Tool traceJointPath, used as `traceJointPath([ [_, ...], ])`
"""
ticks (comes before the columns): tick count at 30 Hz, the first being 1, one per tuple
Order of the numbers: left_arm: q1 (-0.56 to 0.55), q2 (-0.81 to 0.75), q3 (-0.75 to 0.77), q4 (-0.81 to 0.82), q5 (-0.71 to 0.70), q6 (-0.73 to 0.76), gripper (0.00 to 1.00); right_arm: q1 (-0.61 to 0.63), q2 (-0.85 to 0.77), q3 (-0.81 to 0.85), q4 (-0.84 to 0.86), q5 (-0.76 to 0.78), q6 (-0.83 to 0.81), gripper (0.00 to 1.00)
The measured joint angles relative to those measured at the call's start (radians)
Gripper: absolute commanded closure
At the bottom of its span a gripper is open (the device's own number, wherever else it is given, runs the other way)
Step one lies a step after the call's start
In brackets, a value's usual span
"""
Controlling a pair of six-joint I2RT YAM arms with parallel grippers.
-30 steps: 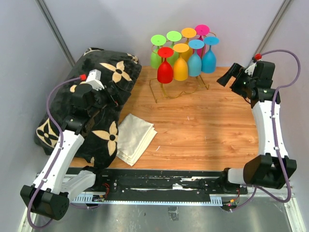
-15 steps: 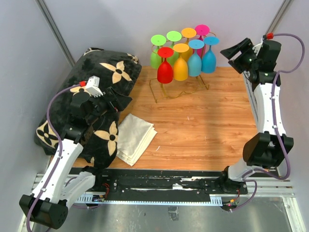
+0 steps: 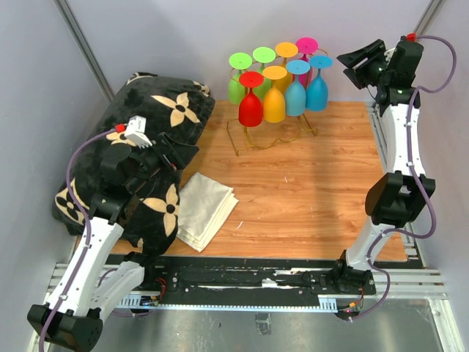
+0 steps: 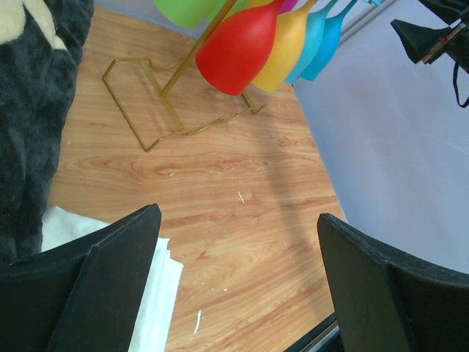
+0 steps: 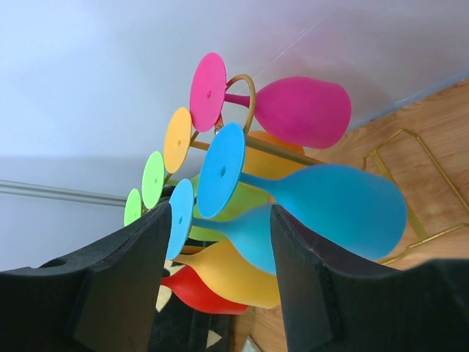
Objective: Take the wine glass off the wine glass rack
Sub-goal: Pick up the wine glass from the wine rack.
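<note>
The gold wire wine glass rack (image 3: 253,139) stands at the back of the wooden table with several coloured wine glasses hanging bowl-down from it. The blue wine glass (image 3: 316,92) hangs at its right end and the red one (image 3: 250,108) at the front left. My right gripper (image 3: 350,67) hovers high, just right of the blue glass, apart from it. In the right wrist view its jaws (image 5: 221,213) are open with nothing between them, facing the blue glass (image 5: 337,205) and a rack hook (image 5: 253,103). My left gripper (image 3: 189,152) is open and empty by the pillow; its wrist view (image 4: 238,216) shows the rack (image 4: 157,110) ahead.
A dark pillow with beige flowers (image 3: 146,139) fills the left side of the table. A folded white cloth (image 3: 205,209) lies beside it, also seen under the left fingers (image 4: 146,293). Grey walls stand close behind the rack and along the right edge.
My right arm has risen and swung up to the right end of the rack, and its jaws have narrowed. The left arm has drawn back slightly over the pillow.
</note>
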Motion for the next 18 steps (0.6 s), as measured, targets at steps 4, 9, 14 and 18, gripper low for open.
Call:
traceJointPath([
  [4,0.000,-0.010,0.000,0.000,-0.001,-0.001,0.07,0.000,0.040,0.047,-0.011,-0.007,0.008,0.43],
  [9,0.000,-0.020,0.000,0.000,-0.001,-0.011,0.07,0.000,0.079,0.105,-0.027,-0.023,0.023,0.44],
  [14,0.000,-0.022,0.000,0.000,-0.002,-0.019,0.07,0.001,0.129,0.188,-0.038,-0.040,0.026,0.45],
  [18,0.000,-0.023,0.000,0.000,-0.002,-0.019,0.07,0.003,0.155,0.227,-0.060,-0.045,0.026,0.48],
])
